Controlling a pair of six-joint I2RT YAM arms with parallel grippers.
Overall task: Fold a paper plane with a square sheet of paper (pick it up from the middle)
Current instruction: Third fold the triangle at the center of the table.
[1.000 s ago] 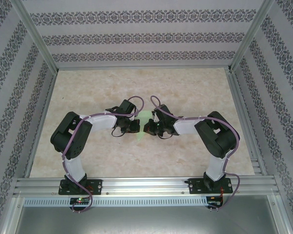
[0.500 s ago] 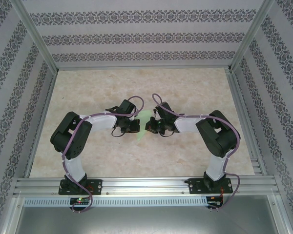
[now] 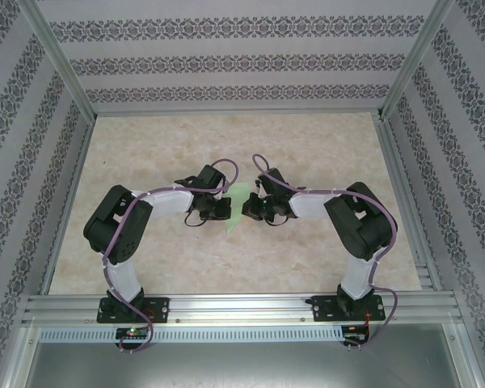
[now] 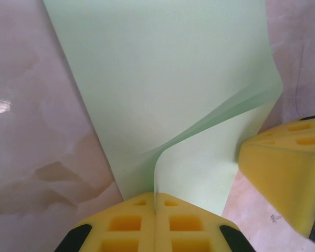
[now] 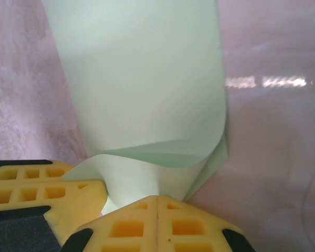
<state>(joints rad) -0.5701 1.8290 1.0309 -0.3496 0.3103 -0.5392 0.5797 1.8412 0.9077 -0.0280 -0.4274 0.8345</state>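
Left gripper (image 4: 155, 210) and right gripper (image 5: 157, 210) both clamped the sheet of paper (image 4: 163, 84), which ran toward 12 o'clock from each

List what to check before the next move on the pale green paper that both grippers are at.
1. Pinch of the left gripper on the thin pale mint-green paper sheet: ok, shut on it.
2. Pinch of the right gripper on the same sheet: ok, shut on it.
3. Fold pressed flat: not ok, the layers bow apart near both grips.
4. Sheet free of tears: ok, none visible.
5. Grippers apart from each other: cannot tell, their yellow foam pads sit very close.
6. Edges lined up for a crease: cannot tell.
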